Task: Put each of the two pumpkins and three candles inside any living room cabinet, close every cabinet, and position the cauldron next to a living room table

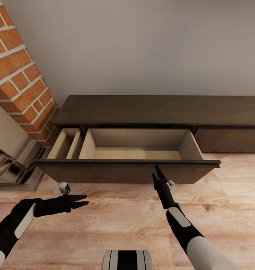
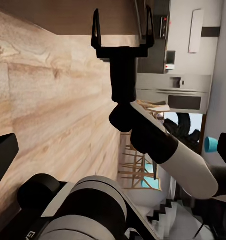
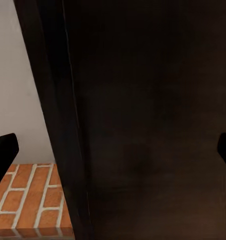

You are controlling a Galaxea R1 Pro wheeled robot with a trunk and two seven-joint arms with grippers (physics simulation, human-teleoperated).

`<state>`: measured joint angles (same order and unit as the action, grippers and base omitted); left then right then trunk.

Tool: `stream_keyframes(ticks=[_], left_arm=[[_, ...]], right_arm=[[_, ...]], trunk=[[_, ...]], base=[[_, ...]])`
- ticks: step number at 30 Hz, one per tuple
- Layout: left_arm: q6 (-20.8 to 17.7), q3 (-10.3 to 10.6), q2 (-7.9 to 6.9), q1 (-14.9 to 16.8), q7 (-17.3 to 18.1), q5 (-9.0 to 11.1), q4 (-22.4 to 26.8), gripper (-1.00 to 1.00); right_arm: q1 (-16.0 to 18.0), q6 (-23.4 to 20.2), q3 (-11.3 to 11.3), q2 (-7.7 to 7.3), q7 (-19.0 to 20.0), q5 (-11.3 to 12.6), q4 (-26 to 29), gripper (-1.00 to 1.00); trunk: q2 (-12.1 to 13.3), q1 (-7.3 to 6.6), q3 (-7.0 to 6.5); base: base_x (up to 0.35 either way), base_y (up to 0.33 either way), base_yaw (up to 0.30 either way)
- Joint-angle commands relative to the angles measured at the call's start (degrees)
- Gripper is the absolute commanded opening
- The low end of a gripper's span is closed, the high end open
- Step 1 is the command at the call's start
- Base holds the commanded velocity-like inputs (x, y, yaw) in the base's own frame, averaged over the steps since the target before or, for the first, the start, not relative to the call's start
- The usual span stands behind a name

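The cabinet (image 1: pixel 157 110) stood at twelve o'clock, its wide drawer (image 1: pixel 136 150) pulled out. The right pincer (image 1: pixel 157 171) hung spread beside the drawer front; the left pincer (image 1: pixel 82 200) was released over the floor (image 1: pixel 116 221).

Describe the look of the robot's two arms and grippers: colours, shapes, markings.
Both arms have white rounded upper segments, black forearms and a light grey oblong panel near the wrist. The left gripper and right gripper are matte black with two thin, pointed fingers on a squarish black base. Each wrist carries a small white camera pod. No loose cables show.
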<state>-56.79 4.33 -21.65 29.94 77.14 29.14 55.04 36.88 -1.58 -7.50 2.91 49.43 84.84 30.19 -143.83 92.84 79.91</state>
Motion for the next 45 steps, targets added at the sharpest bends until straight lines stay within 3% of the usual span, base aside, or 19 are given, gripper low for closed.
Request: stream_keyframes(ticks=[1, 12, 20, 45], left_arm=[[-0.5, 0.2, -0.05, 0.0, 0.1, 0.2, 0.0, 1.0], [-0.5, 0.1, -0.07, 0.0, 0.1, 0.2, 0.0, 1.0], [-0.5, 0.1, -0.14, 0.0, 0.1, 0.2, 0.0, 1.0], [-0.5, 0.2, -0.05, 0.0, 0.1, 0.2, 0.0, 1.0]], right_arm=[[0.0, -0.2, -0.2, -0.06, 0.2, 0.6, -0.1, 1.0], [0.0, -0.4, -0.2, -0.15, 0.0, 0.6, -0.1, 1.0], [0.0, -4.4, -0.2, -0.19, 0.1, 0.5, -0.1, 1.0], [0.0, -4.7, -0.2, -0.19, 0.1, 0.5, -0.1, 1.0]], trunk=[[0.0, -0.03, -0.19], [0.0, -0.03, -0.19], [0.0, -0.03, -0.19], [0.0, -0.03, -0.19]], base=[[0.0, 0.0, 0.0], [0.0, 0.0, 0.0], [-0.036, 0.0, 0.0], [-0.105, 0.0, 0.0]])
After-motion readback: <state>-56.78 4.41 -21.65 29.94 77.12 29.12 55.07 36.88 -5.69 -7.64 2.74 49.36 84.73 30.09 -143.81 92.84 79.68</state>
